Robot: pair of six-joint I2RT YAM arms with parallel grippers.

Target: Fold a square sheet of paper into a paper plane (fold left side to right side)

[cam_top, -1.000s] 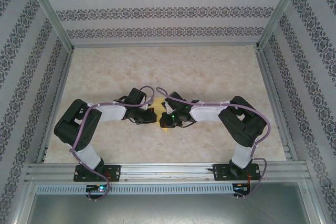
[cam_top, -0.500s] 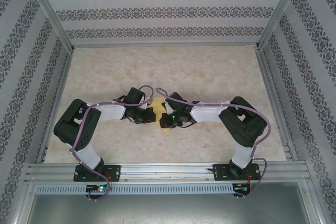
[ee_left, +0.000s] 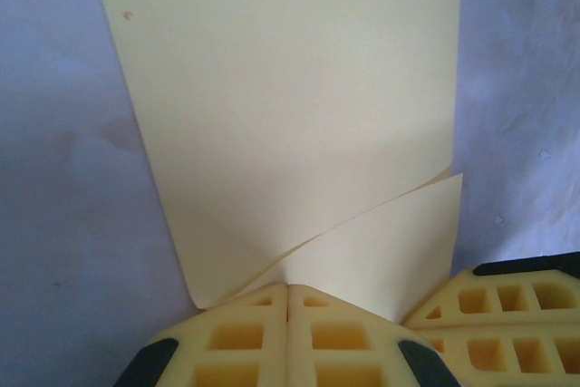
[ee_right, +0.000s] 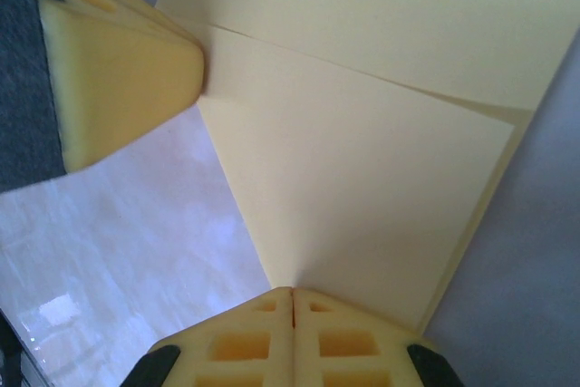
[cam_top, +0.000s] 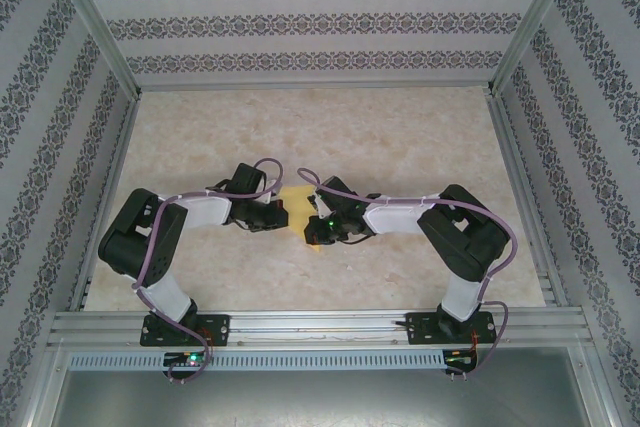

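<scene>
Paper (cam_top: 296, 195) is caught in the middle: left gripper (ee_left: 288, 289) shut and sliding leftward over its left edge, right gripper (ee_right: 292, 292) clamped on it just beside, with one flap already folded over

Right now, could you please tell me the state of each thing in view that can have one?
Thin yellow sheet of paper: partly folded, one flap overlapping the rest, pressed by both grippers.
Left two-finger gripper: shut, sliding over the paper's edge.
Right two-finger gripper: shut on the paper's corner.
</scene>
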